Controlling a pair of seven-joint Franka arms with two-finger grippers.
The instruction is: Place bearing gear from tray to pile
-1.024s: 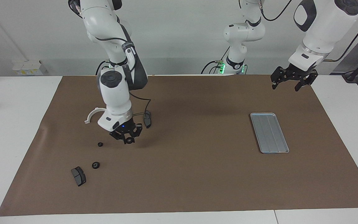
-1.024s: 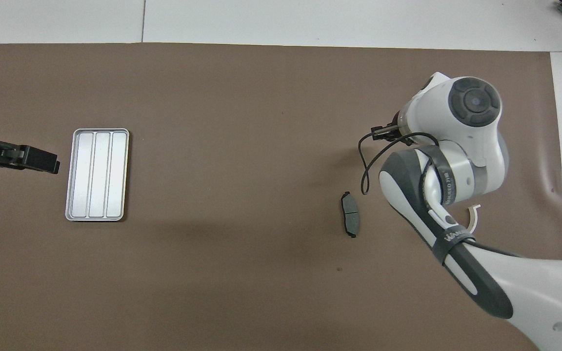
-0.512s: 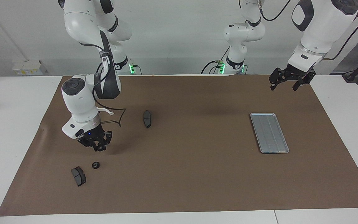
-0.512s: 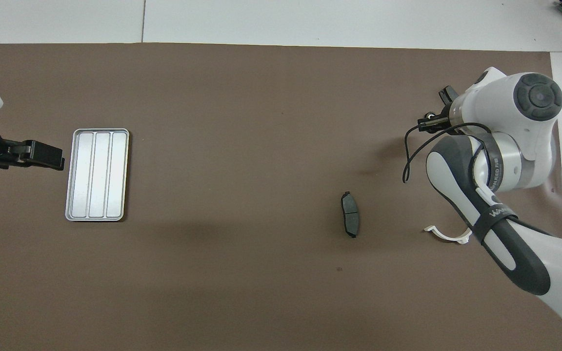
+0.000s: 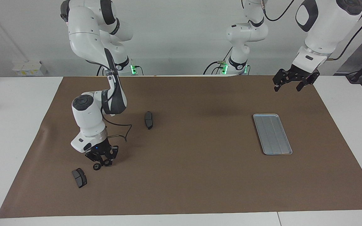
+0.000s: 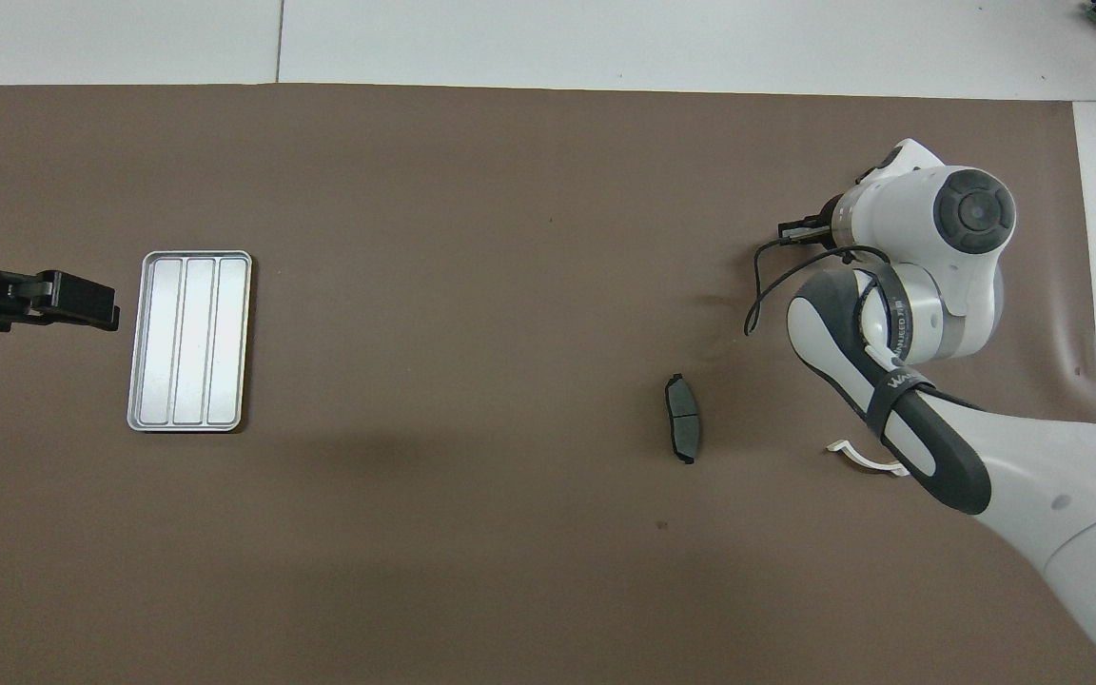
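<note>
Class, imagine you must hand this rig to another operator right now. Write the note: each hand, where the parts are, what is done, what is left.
Right hand: shut on a gear, low over the mat, beside a second gear that lies there.
Left hand: open, holding nothing, waiting in the air near the tray.
Tray: nothing in it.
Other parts: one brake pad by the gears, another pad nearer the robots, a white bracket.
Done: gear brought over to the other parts.
Left: probably just release it and lift away.
</note>
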